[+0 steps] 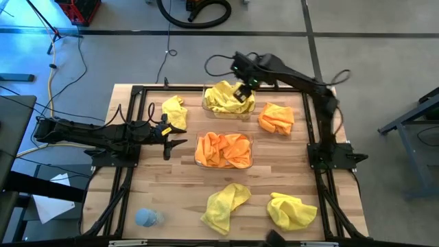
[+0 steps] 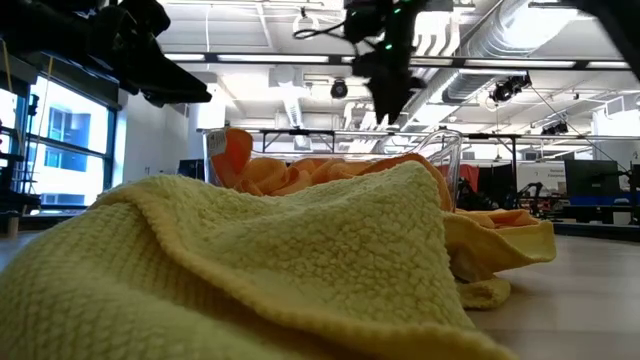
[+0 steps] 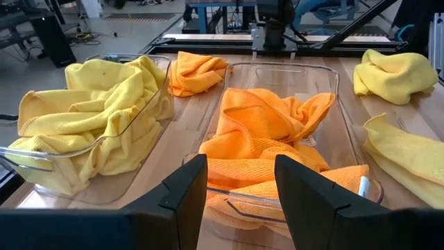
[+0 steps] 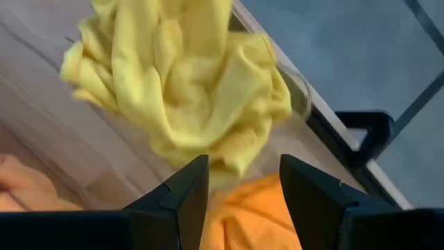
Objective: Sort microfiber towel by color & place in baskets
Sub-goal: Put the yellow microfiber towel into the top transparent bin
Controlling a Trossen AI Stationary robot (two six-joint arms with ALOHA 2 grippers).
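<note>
My right end effector [image 1: 241, 91] hovers over far basket [image 1: 208, 106], fingers spread, nothing gripped; yellow towels [image 1: 226, 97] piled directly beneath. Loose orange towel [image 1: 276, 117] on counter [image 1: 178, 199] just beside it. My left end effector [image 1: 171, 135] parked, jaws apart, empty; near basket [image 3: 326, 76] of orange towels [image 1: 223, 150] just ahead of its fingers. Yellow towel [image 1: 175, 111] close beside it. Two more yellow towels [image 1: 226, 206] well apart from both, at counter's near edge.

yellow towel [image 2: 230, 270] perhaps hiding baskets, table
</note>
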